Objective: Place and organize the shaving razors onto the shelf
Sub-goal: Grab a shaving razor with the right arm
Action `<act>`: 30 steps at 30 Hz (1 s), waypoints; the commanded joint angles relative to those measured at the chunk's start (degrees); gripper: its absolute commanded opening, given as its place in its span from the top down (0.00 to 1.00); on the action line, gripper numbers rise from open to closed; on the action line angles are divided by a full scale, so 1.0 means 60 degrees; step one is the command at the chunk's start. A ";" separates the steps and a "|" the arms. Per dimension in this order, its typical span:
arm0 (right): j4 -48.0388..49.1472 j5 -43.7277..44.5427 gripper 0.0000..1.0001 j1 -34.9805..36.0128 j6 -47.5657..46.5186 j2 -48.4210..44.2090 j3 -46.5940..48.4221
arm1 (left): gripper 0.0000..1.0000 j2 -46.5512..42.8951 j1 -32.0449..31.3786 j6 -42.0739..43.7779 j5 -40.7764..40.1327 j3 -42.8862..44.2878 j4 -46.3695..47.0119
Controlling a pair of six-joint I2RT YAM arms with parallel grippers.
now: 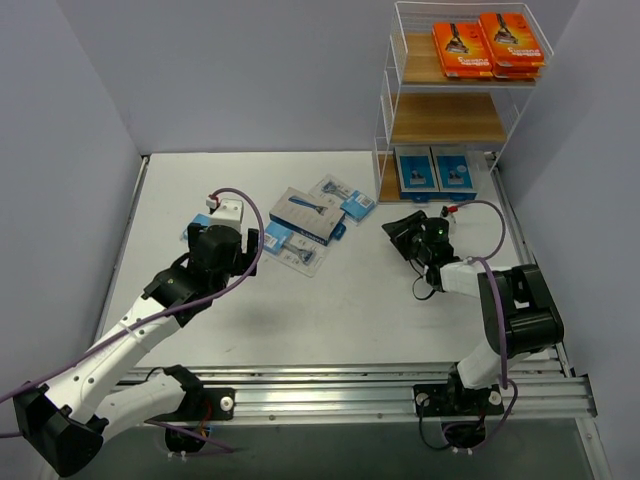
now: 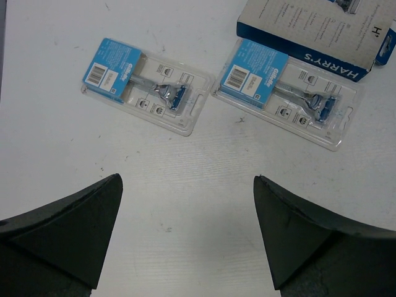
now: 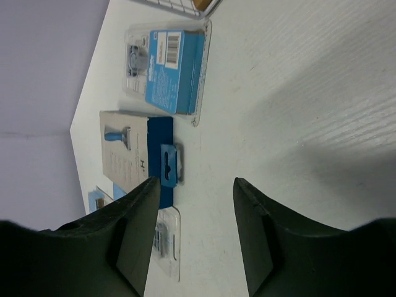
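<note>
White table [image 1: 330, 320]: blister packs [image 2: 148, 83] and a blue-grey box [image 1: 307, 214] ahead of the left claw [image 2: 187, 179]. Shelf [image 1: 440, 118] beyond the right claw [image 3: 196, 180] holds orange boxes [image 1: 490, 45] and blue boxes [image 1: 437, 170].

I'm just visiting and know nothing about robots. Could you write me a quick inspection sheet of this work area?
Surface: white table, lightly scuffed.
Job's things: shelf has orange packs on the top tier and two blue boxes on the bottom tier; the middle tier is bare. A Harry's box and several clear blister packs lie loose on the table.
Clutter: nothing seen.
Grippers: left gripper open, over the table near two blister packs; right gripper open, holding nothing.
Cables: purple cables loop along both arms.
Surroundings: plain pale walls; metal rail at the near edge.
</note>
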 commanded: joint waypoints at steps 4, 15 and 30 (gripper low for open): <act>-0.0738 -0.1115 0.53 0.0314 -0.1170 -0.0345 0.0803 | 0.06 0.0019 0.0049 0.0169 0.0006 0.0247 0.0051; -0.0770 -0.1086 0.52 0.0900 -0.0586 -0.0215 0.1069 | 0.13 -0.0157 0.0049 0.0096 0.0123 0.0261 0.0051; 0.1179 -0.0588 0.55 0.2130 0.0367 0.2612 0.1873 | 0.13 -0.0420 -0.0024 -0.0241 0.0812 0.0218 0.0109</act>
